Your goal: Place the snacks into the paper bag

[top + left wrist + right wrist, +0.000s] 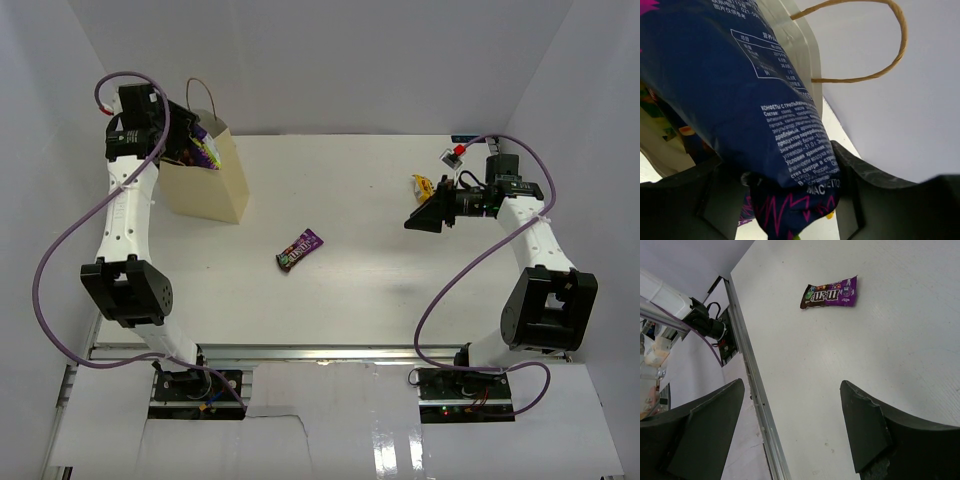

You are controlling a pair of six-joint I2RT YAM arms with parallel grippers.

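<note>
Paper bag [215, 190] stands upright at the far left of the table [350, 300] in the overhead view, with the left gripper [188, 138] at its mouth. A purple candy packet [300, 249] lies mid-table, and a yellow packet [424, 186] lies just beside the right gripper [425, 215]. Only the left wrist view shows that gripper closing around the dark-blue chip bag [740, 90], near a looped handle [900, 40]. Only the right wrist view shows its fingers spread apart above the table, well apart from the candy packet.
</note>
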